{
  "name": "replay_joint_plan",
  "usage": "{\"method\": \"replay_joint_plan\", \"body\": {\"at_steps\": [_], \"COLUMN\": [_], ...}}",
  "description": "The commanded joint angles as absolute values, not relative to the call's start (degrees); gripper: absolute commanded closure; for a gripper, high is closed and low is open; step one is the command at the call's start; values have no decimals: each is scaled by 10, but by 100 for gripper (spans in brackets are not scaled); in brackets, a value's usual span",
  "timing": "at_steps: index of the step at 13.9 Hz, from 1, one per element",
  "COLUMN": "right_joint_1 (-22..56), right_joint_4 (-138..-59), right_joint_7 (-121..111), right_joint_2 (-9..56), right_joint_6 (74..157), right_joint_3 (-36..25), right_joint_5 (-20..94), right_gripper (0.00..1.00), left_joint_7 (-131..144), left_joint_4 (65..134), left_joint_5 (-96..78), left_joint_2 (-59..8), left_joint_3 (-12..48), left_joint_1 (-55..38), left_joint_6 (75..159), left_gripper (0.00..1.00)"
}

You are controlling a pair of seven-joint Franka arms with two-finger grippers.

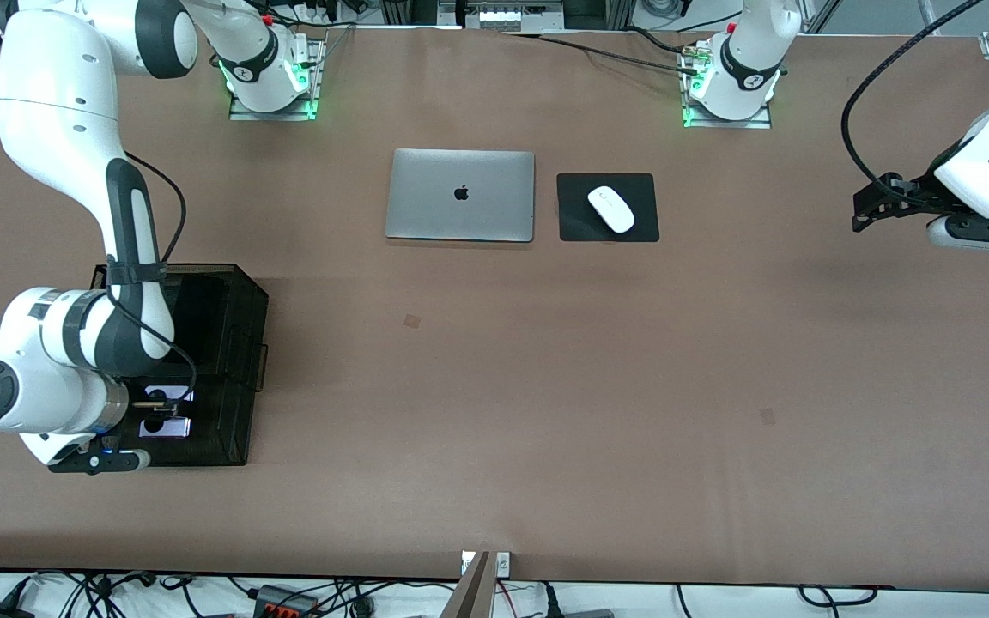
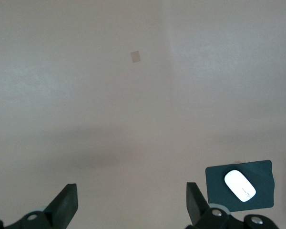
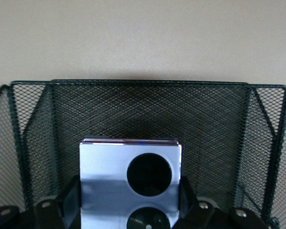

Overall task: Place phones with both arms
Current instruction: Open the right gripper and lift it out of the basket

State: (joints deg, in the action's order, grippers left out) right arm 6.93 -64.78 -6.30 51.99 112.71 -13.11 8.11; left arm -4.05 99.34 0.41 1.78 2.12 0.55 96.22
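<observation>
A pale lilac-white flip phone (image 3: 109, 164) with two black round lenses stands between the fingers of my right gripper (image 3: 130, 193), which is shut on its two side edges. The held phone (image 1: 170, 427) and right gripper (image 1: 155, 412) are low inside a black mesh basket (image 1: 241, 343) at the right arm's end of the table, in the part of the basket nearer to the front camera. My left gripper (image 1: 868, 206) hangs open over bare table at the left arm's end. Its fingers (image 2: 66, 205) stand wide apart with nothing between them.
A shut silver laptop (image 1: 460, 195) lies mid-table near the arms' bases. Beside it, toward the left arm's end, a white mouse (image 1: 610, 209) rests on a black pad (image 1: 576, 225). The basket's mesh walls (image 3: 148, 105) rise around the held phone.
</observation>
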Motion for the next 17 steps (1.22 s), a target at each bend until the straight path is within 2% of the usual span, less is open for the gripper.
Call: {"method": "replay_joint_plan", "body": {"at_steps": [1,2,6,9,12,15,17], "right_joint_1": [65,65,71,75,76,71,71], "right_joint_4": [-673,-673,-664,-617,-616,-619,-620], "right_joint_7": [-81,-80,-83,-80,-67,-38,-38], "right_joint_2": [509,507,463,437,395,356,338], "right_joint_6": [1151,1158,1157,1135,1056,937,899], "right_joint_3": [-128,-128,-129,-127,-128,-131,-138], "right_joint_5": [91,91,90,91,91,86,83], "right_gripper": [29,0,0,0,0,0,0], "left_joint_7": [-47,-47,-47,-47,-47,-47,-47], "left_joint_4": [983,983,983,983,983,983,983], "left_joint_5": [1,1,1,1,1,1,2], "left_joint_2": [19,19,20,20,20,20,20], "left_joint_3": [25,25,25,25,25,25,25], "left_joint_1": [6,5,6,6,6,6,6], "left_joint_6": [950,949,949,949,949,949,949], "left_gripper": [0,0,0,0,0,0,0]}}
